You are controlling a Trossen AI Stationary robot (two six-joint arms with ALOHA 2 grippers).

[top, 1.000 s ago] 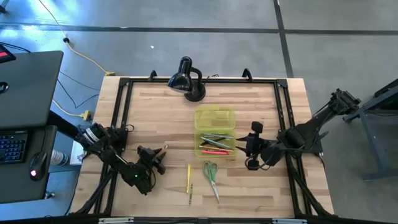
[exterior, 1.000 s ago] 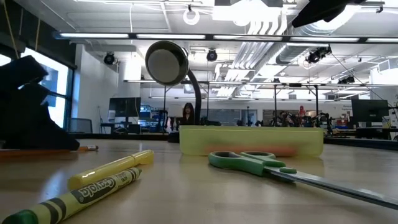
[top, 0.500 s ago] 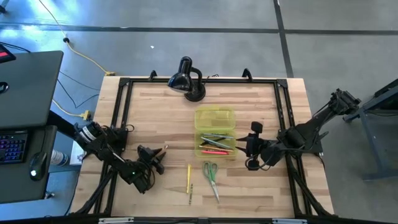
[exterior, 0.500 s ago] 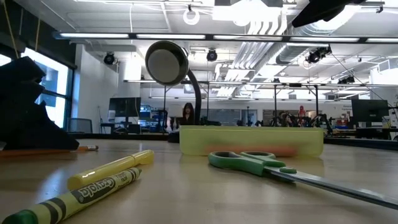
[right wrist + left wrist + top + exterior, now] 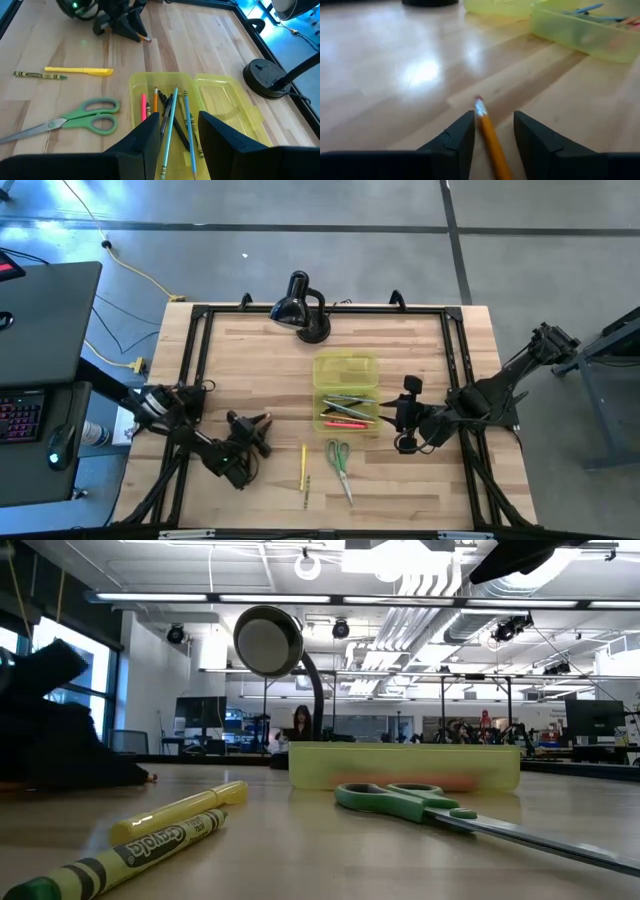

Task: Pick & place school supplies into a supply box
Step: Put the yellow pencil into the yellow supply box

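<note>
Two arms are seen from above: the left gripper [image 5: 262,421] is low over the wooden table [image 5: 240,350], left of the box [image 5: 346,408], and the right gripper [image 5: 385,416] is placed just beside the right side of the box. Pens are lying in the box, and the scissors [image 5: 340,461], a yellow marker [image 5: 304,465] and a crayon [image 5: 308,492] are lying in front of it. From table height, the crayon, the marker and the scissors are seen before the box, with the lamp [image 5: 268,640] behind. From the left wrist, an orange pencil [image 5: 491,142] is seen between the parted fingers, lying on the wood, not gripped. From the right wrist, the jaws are seen released above the open box.
</note>
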